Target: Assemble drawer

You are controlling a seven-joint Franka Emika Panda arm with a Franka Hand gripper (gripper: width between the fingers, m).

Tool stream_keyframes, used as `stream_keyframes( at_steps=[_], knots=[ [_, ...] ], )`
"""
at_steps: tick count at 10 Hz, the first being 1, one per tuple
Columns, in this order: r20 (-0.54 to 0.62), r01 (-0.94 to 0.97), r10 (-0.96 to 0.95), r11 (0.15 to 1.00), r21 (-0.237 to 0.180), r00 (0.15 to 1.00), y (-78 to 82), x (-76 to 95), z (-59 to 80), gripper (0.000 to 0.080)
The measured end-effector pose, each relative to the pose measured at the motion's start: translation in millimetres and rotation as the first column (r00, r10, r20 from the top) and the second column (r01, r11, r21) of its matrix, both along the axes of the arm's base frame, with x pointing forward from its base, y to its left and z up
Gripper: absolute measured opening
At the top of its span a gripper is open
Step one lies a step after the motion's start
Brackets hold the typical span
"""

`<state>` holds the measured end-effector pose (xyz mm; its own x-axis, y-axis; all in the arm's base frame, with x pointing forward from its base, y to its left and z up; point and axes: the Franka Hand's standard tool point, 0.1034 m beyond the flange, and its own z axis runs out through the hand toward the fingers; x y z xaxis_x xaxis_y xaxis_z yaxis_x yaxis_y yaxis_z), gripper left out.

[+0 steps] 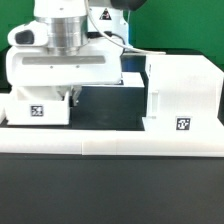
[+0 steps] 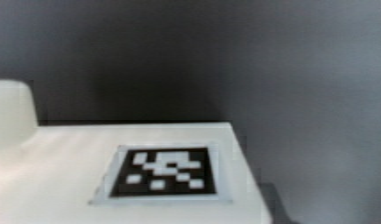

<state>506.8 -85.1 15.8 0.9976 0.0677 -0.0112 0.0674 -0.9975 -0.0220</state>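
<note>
A white drawer tray (image 1: 35, 108) with a square tag on its front stands at the exterior view's left. The tall white box housing (image 1: 180, 95), also tagged, stands at the right. My gripper (image 1: 72, 96) hangs low over the tray's right end. Its hand is wide and white, and the jaws are nearly shut. In the wrist view a white tagged surface (image 2: 160, 170) fills the lower part and no fingers show. Another white part (image 1: 130, 74), partly hidden, sits between the hand and the housing.
A long low white border bar (image 1: 110, 148) runs across the front of the parts. The table top (image 1: 110, 190) is black. A dark gap (image 1: 110, 105) separates the tray and the housing.
</note>
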Motion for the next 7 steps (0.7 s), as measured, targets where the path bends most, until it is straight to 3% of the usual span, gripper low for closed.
stream_keyframes(
  at_steps=[1,3,5,7],
  knots=[
    [-0.018,-0.051,0.051,0.999,0.016,0.999,8.9,0.4,10.3,0.0042],
    [-0.008,-0.103,0.103,0.995,0.020,0.995,10.7,0.7,17.3,0.0042],
    [-0.013,-0.113,0.113,0.993,0.020,0.994,10.0,-0.7,14.2,0.0042],
    [-0.007,-0.339,0.339,0.941,0.001,0.941,9.6,-0.1,7.2,0.0042]
  ],
)
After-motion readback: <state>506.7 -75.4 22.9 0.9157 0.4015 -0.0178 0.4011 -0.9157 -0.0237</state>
